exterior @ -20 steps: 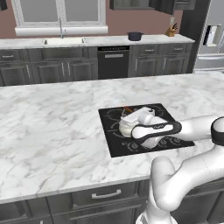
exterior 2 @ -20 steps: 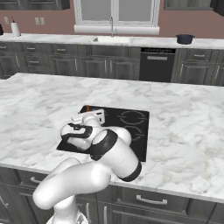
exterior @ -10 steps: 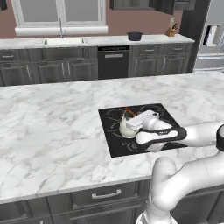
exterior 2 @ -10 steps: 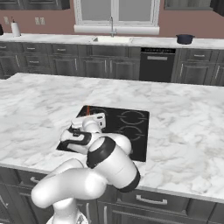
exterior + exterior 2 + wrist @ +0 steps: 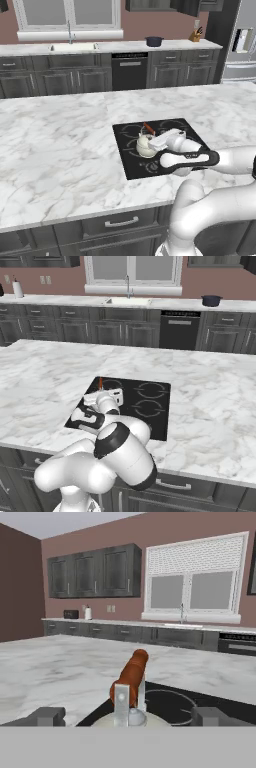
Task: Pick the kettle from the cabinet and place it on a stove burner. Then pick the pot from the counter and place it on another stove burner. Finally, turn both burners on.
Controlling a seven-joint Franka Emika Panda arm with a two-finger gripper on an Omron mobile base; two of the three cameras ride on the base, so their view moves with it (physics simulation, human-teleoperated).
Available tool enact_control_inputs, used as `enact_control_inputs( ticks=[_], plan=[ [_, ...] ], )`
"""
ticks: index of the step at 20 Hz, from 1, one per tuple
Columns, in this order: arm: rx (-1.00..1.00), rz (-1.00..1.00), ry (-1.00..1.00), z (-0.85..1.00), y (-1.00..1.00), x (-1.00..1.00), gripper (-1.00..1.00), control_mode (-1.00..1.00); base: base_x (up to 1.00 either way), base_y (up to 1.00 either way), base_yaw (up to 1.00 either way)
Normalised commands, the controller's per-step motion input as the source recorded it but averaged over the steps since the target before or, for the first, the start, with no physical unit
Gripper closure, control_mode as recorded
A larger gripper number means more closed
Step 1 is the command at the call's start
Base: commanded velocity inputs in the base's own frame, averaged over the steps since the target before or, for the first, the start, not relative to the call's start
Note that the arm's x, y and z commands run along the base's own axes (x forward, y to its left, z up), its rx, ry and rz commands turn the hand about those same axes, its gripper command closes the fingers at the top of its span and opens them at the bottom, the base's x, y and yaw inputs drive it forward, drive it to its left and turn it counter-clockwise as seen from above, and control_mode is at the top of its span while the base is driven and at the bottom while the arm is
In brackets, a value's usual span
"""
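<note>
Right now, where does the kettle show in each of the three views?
Left base view: kettle centre-right, on the cooktop's near-left part.
Right base view: kettle left of centre, mostly behind the arm.
Hand view: bottom centre, kettle handle up.
Shared landmark: the cooktop.

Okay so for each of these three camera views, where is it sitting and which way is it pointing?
Left base view: behind the arm on its left, looking down at the cooktop; the arm enters lower right.
Right base view: behind on the right; the arm enters lower left.
Hand view: on the open end effector, level across the island towards the window.
All three share the kettle with its wooden handle.
</note>
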Motion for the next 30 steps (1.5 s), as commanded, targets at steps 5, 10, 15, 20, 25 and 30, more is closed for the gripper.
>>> enact_control_inputs(
  ticks=[5, 10, 15, 20, 25, 30],
  plan=[
    [0.00, 0.00, 0.11, -0.23, 0.00, -0.01, -1.00, -1.00, 0.00, 0.00, 0.00],
    [0.00, 0.00, 0.11, -0.27, 0.00, 0.00, -1.00, -1.00, 0.00, 0.00, 0.00],
    [0.00, 0.00, 0.09, -0.35, 0.00, 0.00, -1.00, -1.00, 0.00, 0.00, 0.00],
    [0.00, 0.00, 0.05, -0.40, 0.02, 0.02, -1.00, -1.00, 0.00, 0.00, 0.00],
    [0.00, 0.01, 0.01, -0.39, 0.09, 0.12, -1.00, -1.00, 0.00, 0.00, 0.00],
    [0.00, 0.00, 0.00, -0.33, 0.20, 0.28, -1.00, -1.00, 0.00, 0.00, 0.00]
  ],
)
